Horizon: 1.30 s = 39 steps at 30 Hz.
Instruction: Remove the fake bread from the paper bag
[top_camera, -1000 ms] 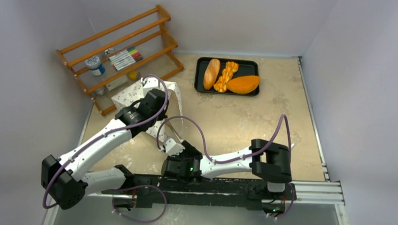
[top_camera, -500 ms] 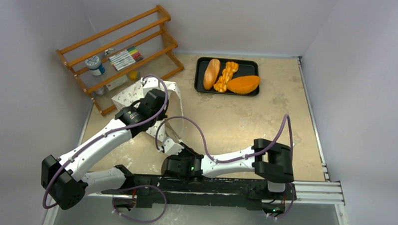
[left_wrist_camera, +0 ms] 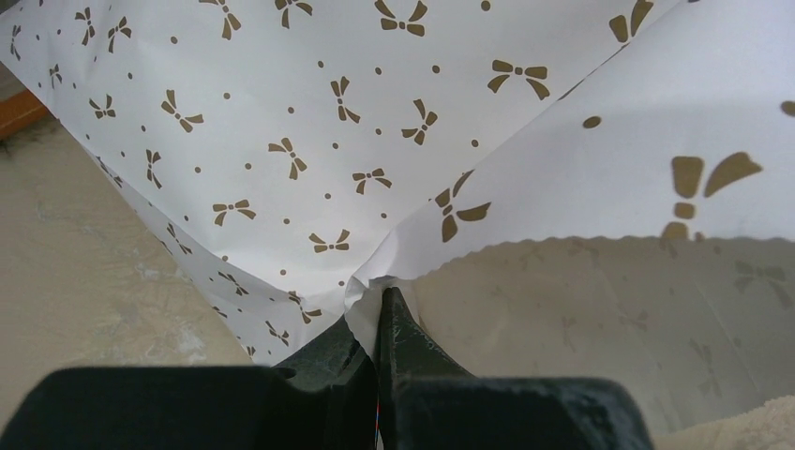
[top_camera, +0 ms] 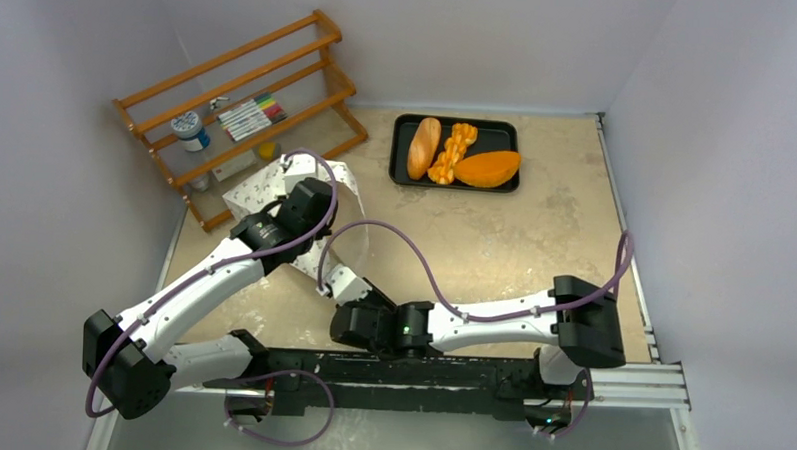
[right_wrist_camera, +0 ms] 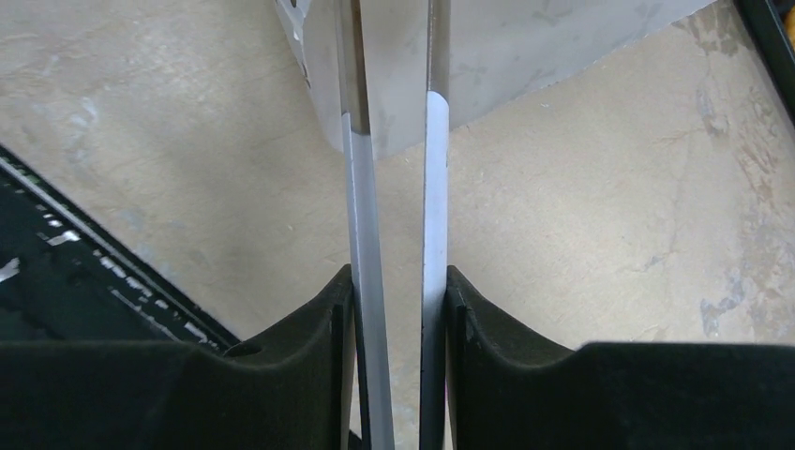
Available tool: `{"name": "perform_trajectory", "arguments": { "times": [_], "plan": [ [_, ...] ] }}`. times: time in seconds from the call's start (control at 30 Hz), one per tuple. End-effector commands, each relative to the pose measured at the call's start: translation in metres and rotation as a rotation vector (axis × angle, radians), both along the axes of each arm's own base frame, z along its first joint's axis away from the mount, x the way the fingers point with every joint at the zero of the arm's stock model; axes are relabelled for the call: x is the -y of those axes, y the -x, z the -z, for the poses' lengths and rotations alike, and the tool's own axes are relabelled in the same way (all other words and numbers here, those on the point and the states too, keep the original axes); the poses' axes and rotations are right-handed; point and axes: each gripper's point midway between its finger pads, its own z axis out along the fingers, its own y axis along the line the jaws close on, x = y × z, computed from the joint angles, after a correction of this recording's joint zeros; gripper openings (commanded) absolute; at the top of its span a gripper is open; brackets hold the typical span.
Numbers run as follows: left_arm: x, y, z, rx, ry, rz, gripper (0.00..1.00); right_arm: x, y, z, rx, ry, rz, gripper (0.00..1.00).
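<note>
Top view: the bag (top_camera: 256, 188) lies left of centre, its mouth looking toward the lower right, straight at the right gripper (top_camera: 336, 276). That arm is the nearer one to go in.

The left gripper (left_wrist_camera: 380, 314) is pinched tight on the bag's rim, propping the mouth up. The right fingers (right_wrist_camera: 361, 234) stand a narrow gap apart. Their tips run off the frame's top at the mouth, so I can't tell if they've got anything.

No bread shows inside. Three bread pieces (top_camera: 424, 146) sit in the tray (top_camera: 500, 131) up top. There's bare table (top_camera: 494, 238) to the right for pulling out.
</note>
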Motion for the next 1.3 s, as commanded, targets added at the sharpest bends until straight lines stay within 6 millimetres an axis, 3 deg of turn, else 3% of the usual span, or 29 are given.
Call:
{"name": "perform_trajectory", "arguments": {
  "times": [0.0, 0.23, 0.63, 1.0, 1.13, 1.27],
  "plan": [
    [-0.009, -0.006, -0.019, 0.067, -0.033, -0.029, 0.00, -0.002, 0.006, -0.024, -0.025, -0.084, -0.012, 0.18],
    [-0.012, -0.005, -0.017, 0.057, -0.051, -0.035, 0.00, 0.009, 0.008, -0.036, -0.039, -0.120, -0.002, 0.15],
    [-0.020, 0.002, -0.022, 0.052, -0.066, -0.045, 0.00, 0.034, 0.011, -0.040, -0.066, -0.144, 0.043, 0.13],
    [-0.028, 0.004, -0.024, 0.058, -0.090, -0.068, 0.00, 0.045, 0.012, -0.060, -0.071, -0.202, 0.066, 0.09],
    [-0.026, 0.003, -0.025, 0.062, -0.081, -0.069, 0.00, 0.043, 0.015, -0.059, -0.092, -0.195, 0.050, 0.10],
    [-0.025, 0.002, -0.027, 0.066, -0.079, -0.065, 0.00, 0.025, 0.024, -0.058, -0.135, -0.207, -0.007, 0.18]
  ]
}}
